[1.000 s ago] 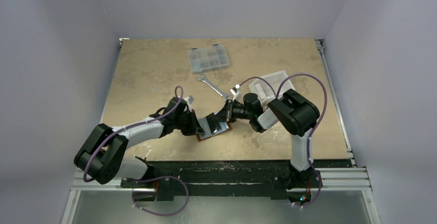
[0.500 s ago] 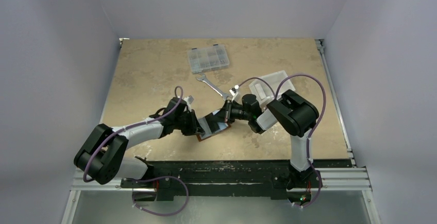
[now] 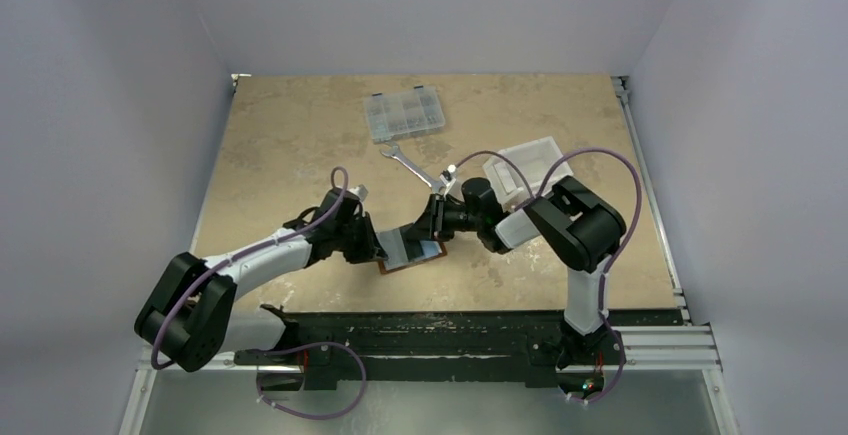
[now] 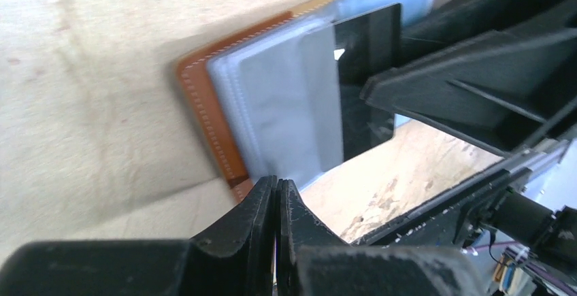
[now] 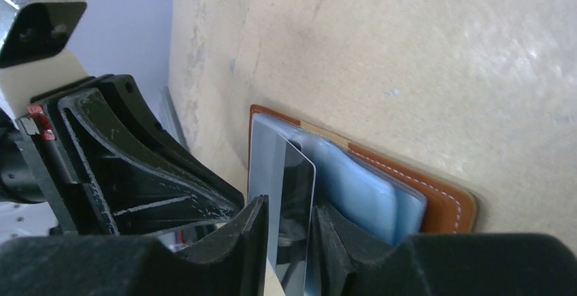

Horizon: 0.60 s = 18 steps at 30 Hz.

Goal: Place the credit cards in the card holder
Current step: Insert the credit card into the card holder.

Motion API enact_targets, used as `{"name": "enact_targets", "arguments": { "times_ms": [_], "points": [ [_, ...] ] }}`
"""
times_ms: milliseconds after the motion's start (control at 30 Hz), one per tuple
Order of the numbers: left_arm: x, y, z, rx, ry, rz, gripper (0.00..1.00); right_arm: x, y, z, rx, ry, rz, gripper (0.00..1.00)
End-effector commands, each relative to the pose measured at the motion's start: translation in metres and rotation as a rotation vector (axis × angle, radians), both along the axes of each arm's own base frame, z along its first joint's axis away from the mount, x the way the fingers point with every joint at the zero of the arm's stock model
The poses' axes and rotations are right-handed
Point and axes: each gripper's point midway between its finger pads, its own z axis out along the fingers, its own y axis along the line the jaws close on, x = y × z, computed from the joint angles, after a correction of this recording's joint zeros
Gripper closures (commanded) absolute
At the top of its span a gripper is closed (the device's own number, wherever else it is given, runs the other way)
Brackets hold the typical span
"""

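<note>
Card holder [image 3: 418, 254]: open, flat on table [image 3: 300, 155], 6 o'clock sector.
Credit card [image 5: 291, 180]: on edge at the holder's clear sleeves, between right gripper's open fingers, 2 o'clock side.
Left gripper [image 4: 276, 190]: jaws pressed together at holder's 9 o'clock edge; contents indiscernible.

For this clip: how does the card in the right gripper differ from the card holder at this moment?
The credit card is glossy and mirror-dark; the card holder is reddish-brown stitched leather with clear sleeves. The credit card is tilted up, between the right gripper's open fingers; the card holder lies open flat on the table. The credit card is smaller than the card holder. Both are flat rectangles.
</note>
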Motion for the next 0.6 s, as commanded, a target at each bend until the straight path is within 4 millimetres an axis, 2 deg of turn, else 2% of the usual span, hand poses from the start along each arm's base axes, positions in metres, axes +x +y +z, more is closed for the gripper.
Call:
{"name": "enact_targets", "arguments": {
  "times_ms": [0,167,300,433,567],
  "points": [
    [0.008,0.023,0.009,0.094,-0.023,0.043,0.94,0.000,-0.015,-0.017,-0.246,-0.037,0.066,0.63],
    [0.007,0.032,-0.008,0.143,-0.002,0.064,1.00,0.002,-0.025,-0.020,-0.346,-0.058,0.079,0.55],
    [0.001,0.026,-0.024,0.106,0.033,0.060,1.00,0.000,-0.031,-0.023,-0.408,-0.059,0.092,0.53],
    [-0.004,0.017,-0.033,0.060,0.067,0.047,1.00,-0.005,-0.023,-0.020,-0.435,-0.077,0.102,0.52],
    [-0.006,0.017,-0.036,0.064,0.070,0.047,1.00,-0.018,0.000,-0.015,-0.439,-0.096,0.126,0.50]
  ]
}}
